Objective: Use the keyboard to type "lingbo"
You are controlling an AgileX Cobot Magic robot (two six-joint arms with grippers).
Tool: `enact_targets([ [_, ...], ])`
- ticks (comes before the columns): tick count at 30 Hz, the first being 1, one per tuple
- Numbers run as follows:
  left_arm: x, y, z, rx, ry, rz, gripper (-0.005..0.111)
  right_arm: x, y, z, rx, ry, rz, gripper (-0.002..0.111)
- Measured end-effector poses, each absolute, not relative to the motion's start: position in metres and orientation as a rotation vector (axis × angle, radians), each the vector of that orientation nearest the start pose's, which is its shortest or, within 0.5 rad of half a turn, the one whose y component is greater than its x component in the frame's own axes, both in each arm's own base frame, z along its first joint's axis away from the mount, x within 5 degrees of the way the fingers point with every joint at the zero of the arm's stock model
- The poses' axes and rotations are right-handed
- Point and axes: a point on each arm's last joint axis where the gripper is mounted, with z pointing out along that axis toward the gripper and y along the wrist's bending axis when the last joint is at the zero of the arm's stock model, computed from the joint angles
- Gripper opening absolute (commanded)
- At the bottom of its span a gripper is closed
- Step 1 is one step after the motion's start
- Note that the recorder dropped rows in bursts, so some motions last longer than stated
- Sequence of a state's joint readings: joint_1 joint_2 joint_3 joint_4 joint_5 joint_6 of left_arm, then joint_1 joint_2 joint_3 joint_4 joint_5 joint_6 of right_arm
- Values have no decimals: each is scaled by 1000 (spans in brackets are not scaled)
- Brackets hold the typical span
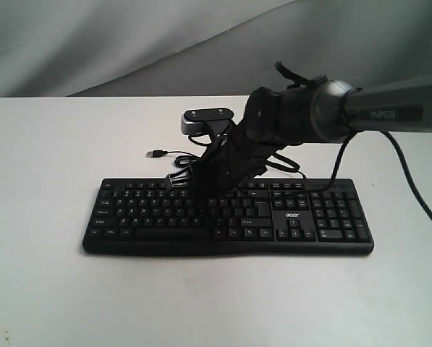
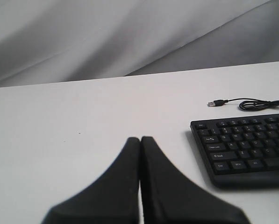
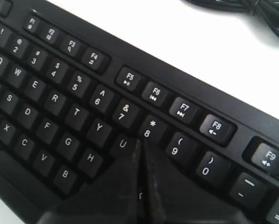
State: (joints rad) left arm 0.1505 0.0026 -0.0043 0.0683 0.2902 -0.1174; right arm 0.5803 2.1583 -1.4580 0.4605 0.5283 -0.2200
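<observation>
The black keyboard (image 1: pixel 150 214) lies flat on the white table, with its acer logo (image 1: pixel 291 215) near the arrow keys. My right gripper (image 1: pixel 207 191) reaches down from the right onto the letter rows. In the right wrist view the right gripper (image 3: pixel 141 143) is shut, and its tips rest on the keyboard (image 3: pixel 55 98) between U (image 3: pixel 123 143), 8 (image 3: pixel 148 130) and 9 (image 3: pixel 176 147), hiding the key under them. My left gripper (image 2: pixel 140 139) is shut on nothing, over bare table to the left of the keyboard (image 2: pixel 244 144).
The keyboard's thin black USB cable (image 1: pixel 174 154) coils on the table behind it, its plug (image 2: pixel 217 103) lying loose. A grey cloth backdrop (image 1: pixel 129 43) hangs behind the white table (image 1: pixel 42 289).
</observation>
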Motion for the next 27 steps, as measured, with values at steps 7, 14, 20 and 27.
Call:
enact_targets([
  [7, 54, 10, 188, -193, 1762, 89, 1, 362, 262, 132, -612, 2666, 537, 0],
  [14, 54, 10, 188, -193, 1762, 89, 1, 362, 262, 132, -612, 2666, 537, 0],
  [20, 54, 10, 188, -193, 1762, 89, 1, 362, 262, 125, -613, 2681, 532, 0],
  [27, 54, 10, 188, -193, 1762, 89, 1, 363, 263, 122, -600, 2690, 535, 0],
])
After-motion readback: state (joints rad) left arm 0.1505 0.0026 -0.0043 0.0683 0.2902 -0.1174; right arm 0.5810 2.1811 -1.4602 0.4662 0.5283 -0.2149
